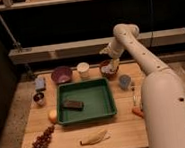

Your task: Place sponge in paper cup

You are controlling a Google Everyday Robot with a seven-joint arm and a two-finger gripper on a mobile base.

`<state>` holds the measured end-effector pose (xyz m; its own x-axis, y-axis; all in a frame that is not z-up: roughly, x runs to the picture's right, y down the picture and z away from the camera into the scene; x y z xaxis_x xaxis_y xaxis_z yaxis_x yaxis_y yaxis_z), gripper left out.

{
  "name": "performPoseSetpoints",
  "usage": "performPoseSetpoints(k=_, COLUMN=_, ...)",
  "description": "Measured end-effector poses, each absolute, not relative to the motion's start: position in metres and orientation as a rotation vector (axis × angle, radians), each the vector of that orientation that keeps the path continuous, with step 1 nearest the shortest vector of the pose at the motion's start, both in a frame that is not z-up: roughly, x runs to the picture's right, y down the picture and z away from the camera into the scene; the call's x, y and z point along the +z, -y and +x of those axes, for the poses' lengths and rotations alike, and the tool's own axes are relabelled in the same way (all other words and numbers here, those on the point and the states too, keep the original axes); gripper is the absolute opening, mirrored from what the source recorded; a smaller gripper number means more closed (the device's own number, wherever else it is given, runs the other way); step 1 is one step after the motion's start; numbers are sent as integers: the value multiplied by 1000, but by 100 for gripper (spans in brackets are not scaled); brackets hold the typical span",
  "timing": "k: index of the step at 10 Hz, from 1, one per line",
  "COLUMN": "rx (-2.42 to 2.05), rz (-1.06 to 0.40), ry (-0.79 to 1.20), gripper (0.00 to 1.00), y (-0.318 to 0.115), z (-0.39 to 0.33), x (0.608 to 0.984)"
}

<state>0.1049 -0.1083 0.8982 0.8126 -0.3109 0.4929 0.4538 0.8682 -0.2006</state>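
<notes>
The sponge, a small pale blue-grey block, lies at the table's left side, beside the purple bowl. The paper cup, short and cream-white, stands upright at the back middle, just behind the green tray. My gripper hangs at the back right over a brown bowl, right of the paper cup and far from the sponge. It is open, with nothing between its fingers.
A dark block lies in the green tray. A blue-grey cup stands right of the tray and a small metal cup left of it. Grapes, a banana, an orange fruit and a fork with an orange-red handle lie near the front.
</notes>
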Motion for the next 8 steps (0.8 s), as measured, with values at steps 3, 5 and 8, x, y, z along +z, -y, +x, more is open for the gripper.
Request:
performPoseSetpoints(k=3, rx=-639, rz=-281, ry=634, gripper=80, y=114, z=37, x=857)
performPoseSetpoints(k=5, rx=-685, rz=-272, ry=670, gripper=80, y=114, z=24, x=847)
performPoseSetpoints(k=8, rx=-718, rz=-260, ry=659, gripper=80, y=116, z=24, x=845)
